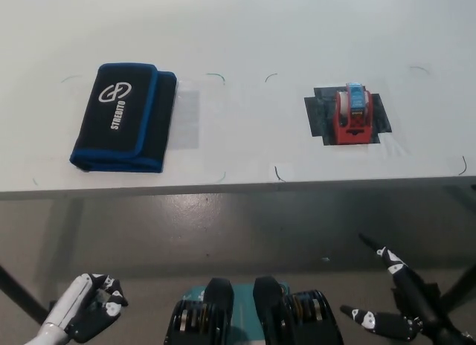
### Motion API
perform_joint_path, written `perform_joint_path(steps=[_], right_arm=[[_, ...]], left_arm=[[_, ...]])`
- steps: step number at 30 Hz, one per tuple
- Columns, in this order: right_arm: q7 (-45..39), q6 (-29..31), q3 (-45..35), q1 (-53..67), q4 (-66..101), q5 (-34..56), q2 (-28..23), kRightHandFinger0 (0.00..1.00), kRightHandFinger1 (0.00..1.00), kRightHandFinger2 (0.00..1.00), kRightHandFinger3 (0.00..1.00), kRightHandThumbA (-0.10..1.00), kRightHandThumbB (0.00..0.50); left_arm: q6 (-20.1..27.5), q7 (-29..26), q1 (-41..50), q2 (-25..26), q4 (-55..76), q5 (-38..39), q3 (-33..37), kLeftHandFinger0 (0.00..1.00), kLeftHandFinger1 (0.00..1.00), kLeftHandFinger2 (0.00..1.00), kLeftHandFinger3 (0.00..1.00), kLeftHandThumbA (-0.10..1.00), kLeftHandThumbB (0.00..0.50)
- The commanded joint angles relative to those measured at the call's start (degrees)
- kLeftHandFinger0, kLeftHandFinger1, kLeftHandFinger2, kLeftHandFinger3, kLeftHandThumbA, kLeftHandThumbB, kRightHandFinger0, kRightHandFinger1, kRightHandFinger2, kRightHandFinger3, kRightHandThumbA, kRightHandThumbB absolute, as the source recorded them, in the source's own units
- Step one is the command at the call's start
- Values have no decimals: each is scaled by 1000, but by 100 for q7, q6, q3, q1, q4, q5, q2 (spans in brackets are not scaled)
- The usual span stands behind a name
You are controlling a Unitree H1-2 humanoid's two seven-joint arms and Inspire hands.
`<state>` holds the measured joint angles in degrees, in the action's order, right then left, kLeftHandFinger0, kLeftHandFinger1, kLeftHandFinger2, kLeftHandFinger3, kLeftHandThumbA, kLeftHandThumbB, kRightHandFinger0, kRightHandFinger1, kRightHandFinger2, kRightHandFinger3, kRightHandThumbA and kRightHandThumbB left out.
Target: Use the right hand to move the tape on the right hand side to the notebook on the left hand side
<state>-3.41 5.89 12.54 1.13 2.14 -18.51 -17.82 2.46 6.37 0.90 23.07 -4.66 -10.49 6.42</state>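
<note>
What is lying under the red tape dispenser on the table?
A dark patch lies under the red tape dispenser, flat on the white table. Its middle part is covered.

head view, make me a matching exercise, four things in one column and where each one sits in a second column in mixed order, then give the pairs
Column 1
1. tape dispenser
2. notebook
3. left hand
4. right hand

Column 2
A. left part of the white table, lying flat, black with blue edging
B. below the table edge at lower right, fingers apart, holding nothing
C. right part of the table, on a dark patch, red with a blue top
D. below the table edge at lower left, resting, fingers curled in

Pairs: 1-C, 2-A, 3-D, 4-B
</note>
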Motion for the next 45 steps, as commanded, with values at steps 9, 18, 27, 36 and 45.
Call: perform_joint_path(steps=[9,18,27,36,45], right_arm=[[358,-357,-817,-1141,1112,-515,160,1000,1000,1000,1000,739,300],[584,-940,-1293,-2886,874,-1038,225,1000,1000,1000,1000,762,499],[713,-1012,-1384,-4072,-232,-969,150,1000,1000,1000,1000,799,500],[620,-984,-1423,-4932,-1922,-521,162,1000,1000,1000,1000,784,500],[876,-551,-1435,-5683,-4034,-200,296,1000,1000,1000,1000,781,500]], left_arm=[[207,19,-144,11,-5,-88,-52,35,166,389,690,42,180],[180,13,-70,-58,24,-54,-94,18,118,329,658,79,191],[134,97,-103,-92,7,-10,-90,69,169,383,671,32,186],[200,58,-100,-106,-72,-63,-86,54,174,393,666,61,189],[157,75,-50,-90,-4,-16,-131,66,174,382,679,71,189]])
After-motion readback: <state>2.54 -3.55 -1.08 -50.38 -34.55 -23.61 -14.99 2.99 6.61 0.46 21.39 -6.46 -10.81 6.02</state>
